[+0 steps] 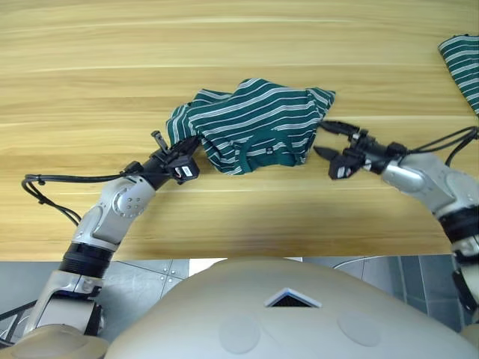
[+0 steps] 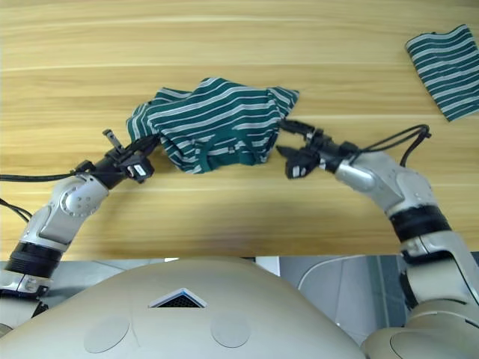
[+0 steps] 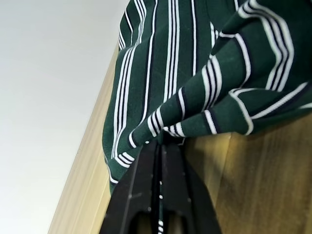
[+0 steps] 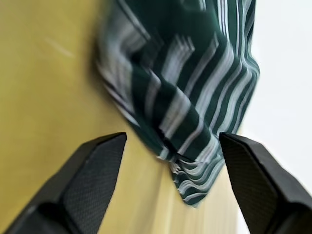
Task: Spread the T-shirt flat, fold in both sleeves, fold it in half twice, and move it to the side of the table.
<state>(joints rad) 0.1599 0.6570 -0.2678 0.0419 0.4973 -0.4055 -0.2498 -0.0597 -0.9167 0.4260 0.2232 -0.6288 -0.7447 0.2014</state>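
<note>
Left fingers (image 3: 173,195) clamp one edge of the T-shirt (image 1: 254,123), bunched between them and your right fingers (image 4: 92,180), which stand apart just beside it; it looks soft and light, so pinch its corners

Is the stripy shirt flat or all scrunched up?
Scrunched up: the T-shirt lies in a lumpy heap, one edge pinched by the left gripper.
</note>
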